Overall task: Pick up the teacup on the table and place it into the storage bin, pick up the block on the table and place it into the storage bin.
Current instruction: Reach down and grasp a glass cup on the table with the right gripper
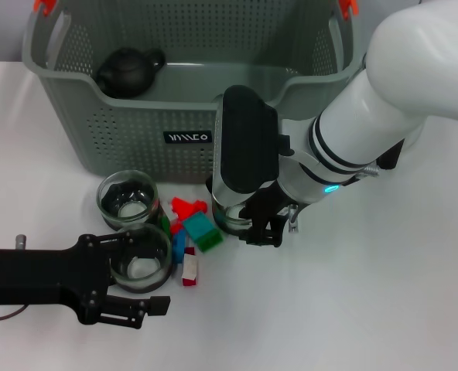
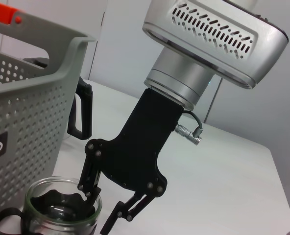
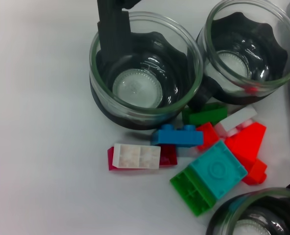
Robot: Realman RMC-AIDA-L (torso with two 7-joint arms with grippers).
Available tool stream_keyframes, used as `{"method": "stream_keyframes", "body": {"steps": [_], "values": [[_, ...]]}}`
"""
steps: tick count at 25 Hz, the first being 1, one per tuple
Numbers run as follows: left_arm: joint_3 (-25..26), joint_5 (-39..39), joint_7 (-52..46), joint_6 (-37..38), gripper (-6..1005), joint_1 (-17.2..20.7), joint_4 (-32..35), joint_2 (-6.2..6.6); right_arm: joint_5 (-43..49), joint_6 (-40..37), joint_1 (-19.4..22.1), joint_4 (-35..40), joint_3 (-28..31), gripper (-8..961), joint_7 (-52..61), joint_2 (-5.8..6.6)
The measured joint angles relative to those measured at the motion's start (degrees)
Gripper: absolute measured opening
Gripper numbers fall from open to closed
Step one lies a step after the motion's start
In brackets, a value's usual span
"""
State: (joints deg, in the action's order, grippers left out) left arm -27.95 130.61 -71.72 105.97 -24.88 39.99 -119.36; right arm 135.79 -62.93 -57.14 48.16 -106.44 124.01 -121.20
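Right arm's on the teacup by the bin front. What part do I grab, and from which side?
Pinch the rim wall from straight above, one finger inside, one outside: the teacup stands upright, mouth open, with blocks crowding its side. The right gripper straddles that rim, open. The left gripper sits by another cup.

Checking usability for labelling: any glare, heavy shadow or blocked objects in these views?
Head view: even light, soft shadows; the right gripper hides much of one teacup. Right wrist view: sharp, mild reflections on cup glass. Left wrist view: bright background, storage bin clear.
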Motion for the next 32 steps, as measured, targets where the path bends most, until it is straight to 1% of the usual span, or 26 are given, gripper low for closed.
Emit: {"method": "stream_keyframes", "body": {"steps": [4, 9, 32], "values": [[0.0, 0.0, 0.0, -0.1, 930, 0.0, 0.0, 0.0, -0.1, 0.5, 0.0, -0.2, 0.0, 318, 0.0, 0.0], [0.0, 0.0, 0.0, -0.1, 930, 0.0, 0.0, 0.0, -0.1, 1.5, 0.0, -1.3, 0.0, 412, 0.0, 0.0], [0.0, 0.0, 0.2, -0.6, 930, -0.1, -0.1, 0.0, -0.2, 2.3, -0.4, -2.2, -1.8, 404, -0.1, -0.18]]}}
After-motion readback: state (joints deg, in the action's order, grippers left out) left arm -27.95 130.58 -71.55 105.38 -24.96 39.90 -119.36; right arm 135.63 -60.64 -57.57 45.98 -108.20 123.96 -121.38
